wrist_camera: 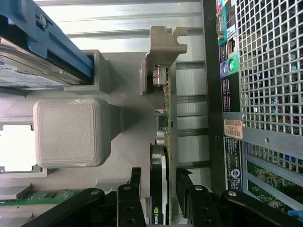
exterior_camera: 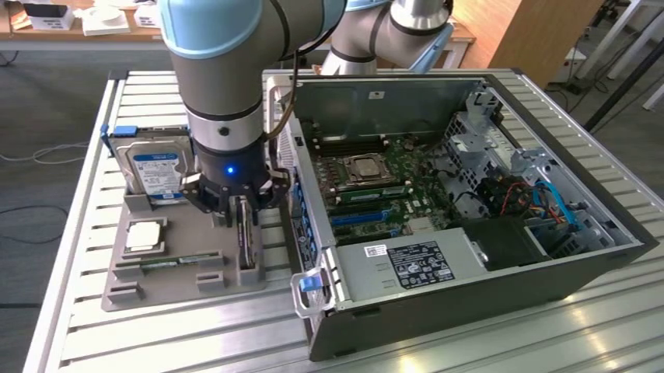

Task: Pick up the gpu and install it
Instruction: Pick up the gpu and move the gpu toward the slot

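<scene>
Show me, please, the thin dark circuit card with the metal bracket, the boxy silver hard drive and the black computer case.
gpu card (wrist_camera: pixel 163 56): wrist view, its metal bracket.
silver hard drive (exterior_camera: pixel 158 171): exterior view, blue-white label.
black computer case (exterior_camera: pixel 467 311): exterior view, dark outer wall.

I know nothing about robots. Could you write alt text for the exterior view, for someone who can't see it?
A robot arm's open gripper straddles a gpu standing on edge in a gray holder tray, beside an open computer case. A hard drive stands upright in the same tray.
</scene>
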Available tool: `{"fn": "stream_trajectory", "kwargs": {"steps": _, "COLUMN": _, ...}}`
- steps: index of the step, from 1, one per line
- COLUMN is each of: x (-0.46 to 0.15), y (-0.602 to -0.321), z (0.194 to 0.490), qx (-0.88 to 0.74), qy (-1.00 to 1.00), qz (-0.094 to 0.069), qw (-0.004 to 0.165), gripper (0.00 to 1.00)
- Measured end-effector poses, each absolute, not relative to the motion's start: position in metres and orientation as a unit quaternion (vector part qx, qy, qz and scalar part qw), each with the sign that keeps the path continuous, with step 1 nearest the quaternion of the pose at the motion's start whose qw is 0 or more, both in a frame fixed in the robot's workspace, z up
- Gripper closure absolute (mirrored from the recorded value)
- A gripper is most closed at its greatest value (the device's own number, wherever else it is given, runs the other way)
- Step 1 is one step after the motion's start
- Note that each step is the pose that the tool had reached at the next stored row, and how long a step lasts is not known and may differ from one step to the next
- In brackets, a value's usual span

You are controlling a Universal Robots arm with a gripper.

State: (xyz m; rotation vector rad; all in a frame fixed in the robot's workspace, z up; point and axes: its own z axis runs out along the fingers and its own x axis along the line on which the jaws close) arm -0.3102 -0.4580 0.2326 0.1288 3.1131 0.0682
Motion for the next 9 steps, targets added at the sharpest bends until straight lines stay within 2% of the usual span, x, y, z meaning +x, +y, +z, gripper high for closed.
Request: {"fn": "stream_trajectory", "kwargs": {"steps": 9, "x": -0.3110, "y": -0.4579, "z": 0.2292, "qx": 0.041, "qy": 0.999, "qz": 0.022, "qw": 0.013, "gripper": 0.57}}
